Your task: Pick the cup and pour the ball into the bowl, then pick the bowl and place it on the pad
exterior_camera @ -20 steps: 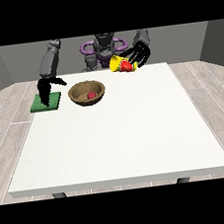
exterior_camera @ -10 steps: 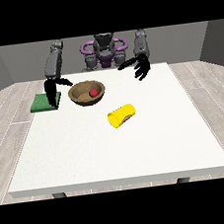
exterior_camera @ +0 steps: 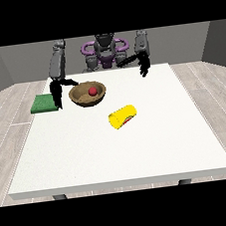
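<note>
Lying on its side on the table, the yellow cup sits just in front of the bowl, which holds the red ball. The green pad lies beside the bowl, with the hand at the view's left between them, fingers straight and empty. The hand at the view's right hangs near the table's back edge, relaxed and holding nothing.

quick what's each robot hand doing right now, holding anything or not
Robot hand at the view's left: holds nothing, fingers pointing down between the green pad and the bowl.
Robot hand at the view's right: holds nothing; the yellow cup lies on the table.
</note>
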You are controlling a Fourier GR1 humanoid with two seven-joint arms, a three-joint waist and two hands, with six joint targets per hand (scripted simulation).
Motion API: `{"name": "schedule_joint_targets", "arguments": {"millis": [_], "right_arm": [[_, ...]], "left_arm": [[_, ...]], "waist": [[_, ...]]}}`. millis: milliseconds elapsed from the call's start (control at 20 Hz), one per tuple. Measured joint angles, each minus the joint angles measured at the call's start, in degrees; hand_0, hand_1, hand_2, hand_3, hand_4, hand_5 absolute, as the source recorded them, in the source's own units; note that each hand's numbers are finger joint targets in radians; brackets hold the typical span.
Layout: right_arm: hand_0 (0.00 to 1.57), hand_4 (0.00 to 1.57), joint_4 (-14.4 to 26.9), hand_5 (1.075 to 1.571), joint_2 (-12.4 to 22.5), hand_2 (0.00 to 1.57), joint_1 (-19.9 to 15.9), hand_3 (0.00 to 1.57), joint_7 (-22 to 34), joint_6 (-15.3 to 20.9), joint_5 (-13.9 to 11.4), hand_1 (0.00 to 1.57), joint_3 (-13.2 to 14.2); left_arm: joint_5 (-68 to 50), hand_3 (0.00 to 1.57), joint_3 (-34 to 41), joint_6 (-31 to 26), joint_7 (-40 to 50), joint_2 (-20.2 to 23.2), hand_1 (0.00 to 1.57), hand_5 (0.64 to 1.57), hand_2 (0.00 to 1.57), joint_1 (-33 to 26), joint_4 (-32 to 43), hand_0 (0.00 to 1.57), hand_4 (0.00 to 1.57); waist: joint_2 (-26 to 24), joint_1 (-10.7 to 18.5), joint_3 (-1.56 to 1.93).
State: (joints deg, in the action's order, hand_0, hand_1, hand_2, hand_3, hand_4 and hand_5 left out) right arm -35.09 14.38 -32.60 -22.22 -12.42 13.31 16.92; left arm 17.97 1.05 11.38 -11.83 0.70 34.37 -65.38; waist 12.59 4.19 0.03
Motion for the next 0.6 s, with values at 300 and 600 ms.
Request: {"name": "schedule_joint_targets", "arguments": {"millis": [300,600], "right_arm": [[0.0,0.12,1.57,1.527,0.61,0.0,0.71,0.0,-4.98,-1.29,1.1,0.0,1.55],[0.0,0.24,2.2,1.532,-0.78,0.0,-0.2,0.0,-5.85,0.44,1.93,0.0,2.43]], "left_arm": [[0.32,0.0,-1.77,-1.34,1.49,0.19,0.0,1.558,0.0,1.48,-4.77,0.0,0.0],[0.26,0.0,-2.5,-2.63,3.33,0.23,0.0,1.562,0.0,2.49,-6.65,0.0,0.0]], "waist": [[2.64,2.99,-1.44],[3.52,4.44,-1.23]]}}
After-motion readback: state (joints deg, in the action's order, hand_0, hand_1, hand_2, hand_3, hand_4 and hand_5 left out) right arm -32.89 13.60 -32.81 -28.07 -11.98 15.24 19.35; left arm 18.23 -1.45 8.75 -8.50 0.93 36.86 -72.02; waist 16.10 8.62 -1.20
